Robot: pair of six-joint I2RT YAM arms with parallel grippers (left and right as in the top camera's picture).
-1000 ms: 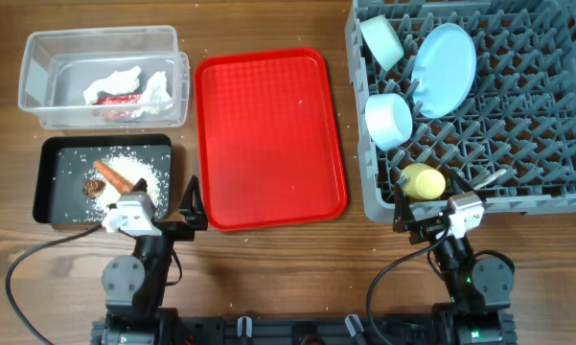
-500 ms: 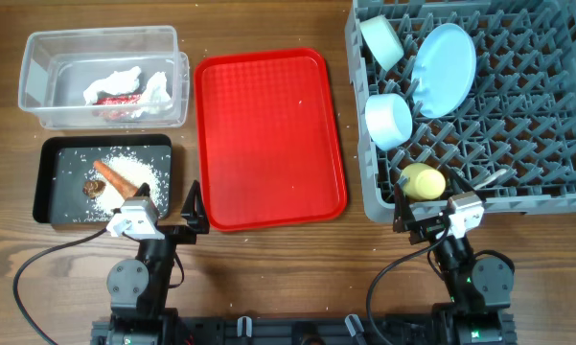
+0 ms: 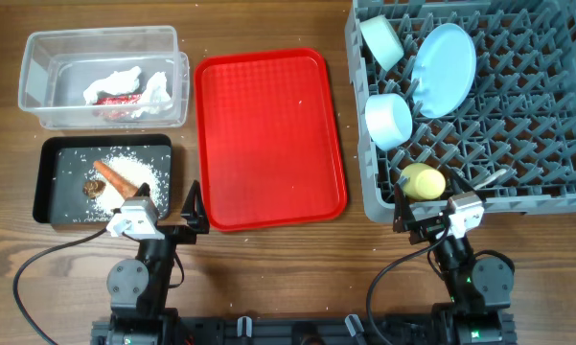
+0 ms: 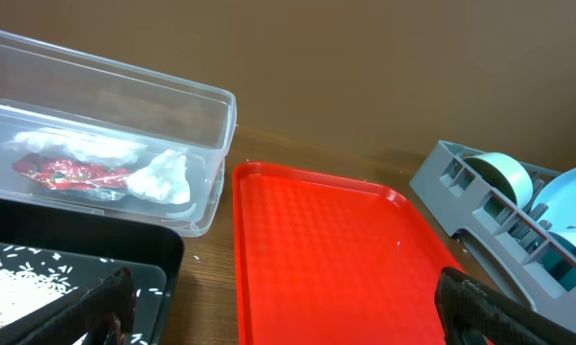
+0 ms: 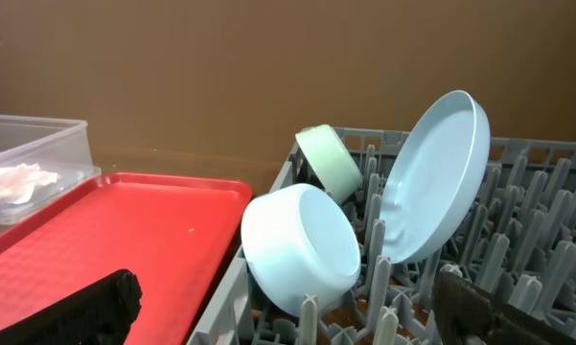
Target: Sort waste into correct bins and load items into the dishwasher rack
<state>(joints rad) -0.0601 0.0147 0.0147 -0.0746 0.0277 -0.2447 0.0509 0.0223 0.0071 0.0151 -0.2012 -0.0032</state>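
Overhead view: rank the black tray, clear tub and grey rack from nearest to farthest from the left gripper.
1. Shallow black rectangular tray, just left of the left gripper.
2. Clear plastic rectangular tub, beyond that tray.
3. Large grey pegged dishwasher rack, far right.

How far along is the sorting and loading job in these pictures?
Looks done: wrapper and tissue in the clear tub; rice, carrot and brown lump in the black tray; plate, both bowls, cup and spoon in the rack. In hand: nothing; left gripper and right gripper open, empty. Left: seemingly nothing.
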